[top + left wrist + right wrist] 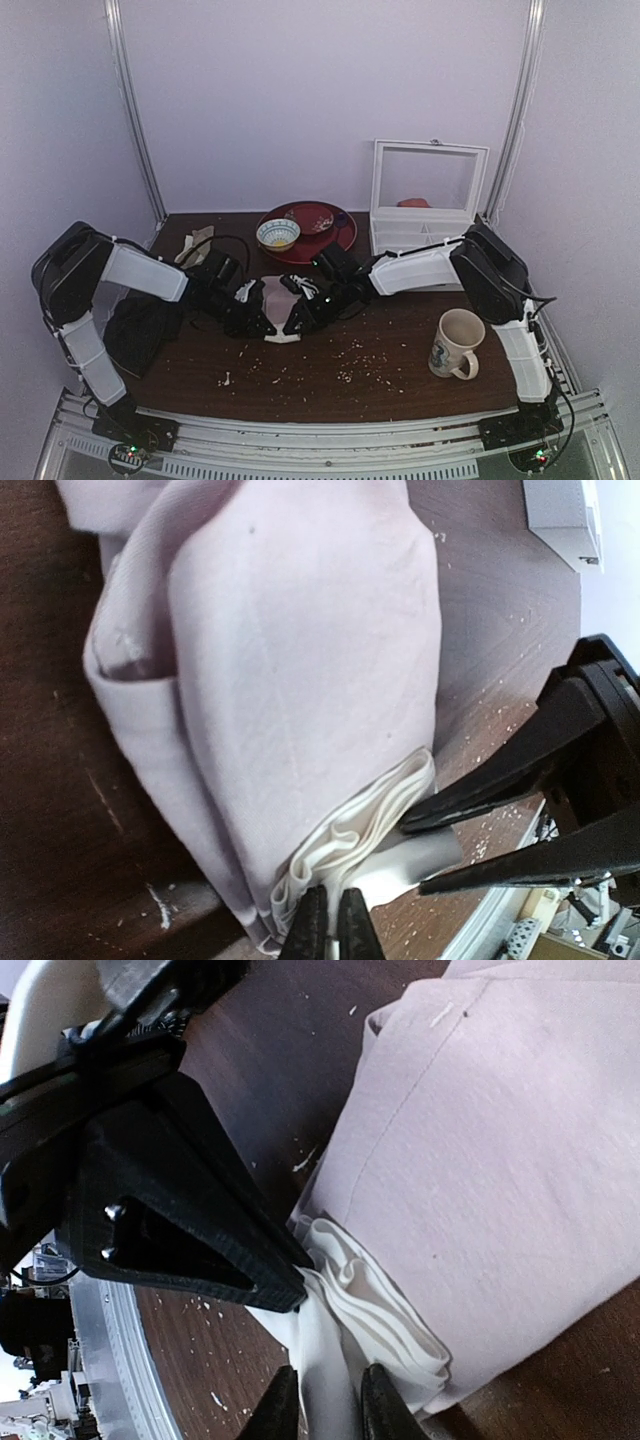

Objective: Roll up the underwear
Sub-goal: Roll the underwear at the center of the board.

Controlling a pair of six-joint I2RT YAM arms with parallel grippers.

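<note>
L fingers (308,930) pinch underwear (300,660) waistband (360,825); R fingers (385,1410) parted astride; unclear frm top.

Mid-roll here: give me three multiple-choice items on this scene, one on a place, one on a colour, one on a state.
1. Where on the table does the mug stand?
A) far left corner
B) near right part
C) far middle, by the back wall

2. What colour is the plate under the bowl?
A) red
B) blue
C) green

3. How is the left gripper?
A) wide open in the air
B) shut on the mug
C) shut on the waistband of the underwear

Answers:
1 B, the top view shows it at the near right.
2 A, a red rim shows around the bowl.
3 C, the left wrist view shows its fingertips pressed together on the whitish strip.
</note>
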